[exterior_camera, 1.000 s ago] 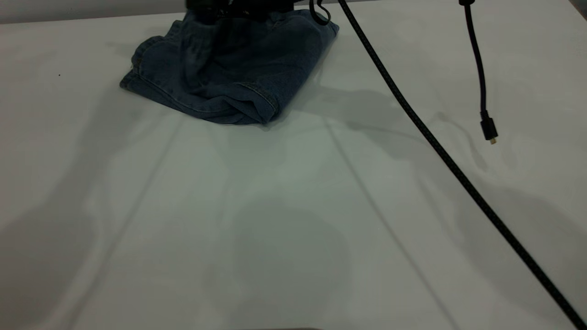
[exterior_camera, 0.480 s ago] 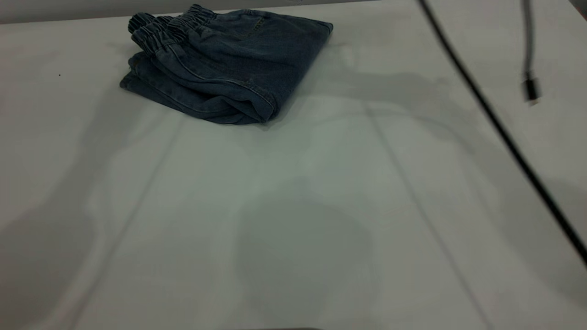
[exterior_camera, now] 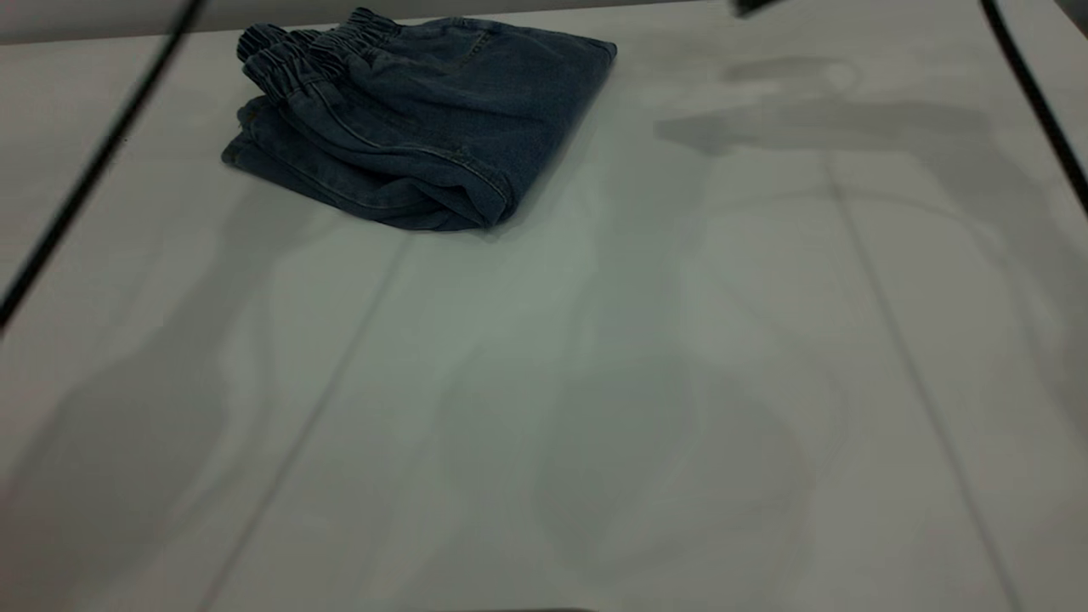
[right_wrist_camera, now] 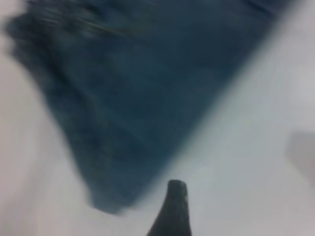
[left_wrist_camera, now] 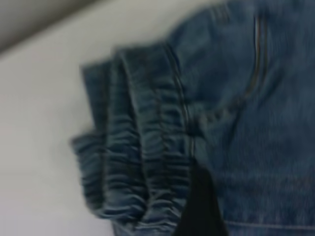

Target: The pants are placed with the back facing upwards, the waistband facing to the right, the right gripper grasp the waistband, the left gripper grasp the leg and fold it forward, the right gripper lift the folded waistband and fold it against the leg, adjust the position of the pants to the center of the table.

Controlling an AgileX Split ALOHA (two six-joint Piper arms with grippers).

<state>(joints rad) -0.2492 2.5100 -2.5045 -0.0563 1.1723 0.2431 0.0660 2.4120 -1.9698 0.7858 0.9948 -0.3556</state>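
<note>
Both grippers' finger states I cannot tell. Folded pants (exterior_camera: 425,127) lie on the table (exterior_camera: 595,382), waistband (exterior_camera: 297,51) pointing left, below the left gripper (left_wrist_camera: 199,206).

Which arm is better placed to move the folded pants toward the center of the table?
Probably the left. The pants lie folded at the table's far left, and the left wrist view looks closely onto the waistband. Neither gripper holds them.

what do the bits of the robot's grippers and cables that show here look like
Very little shows. Each wrist view catches one dark, tapering fingertip: the left gripper's finger is plain black, the right gripper's finger dark grey-black with a blunt rounded tip. In the exterior view, thin black cables cross both edges. No markings are visible.
</note>
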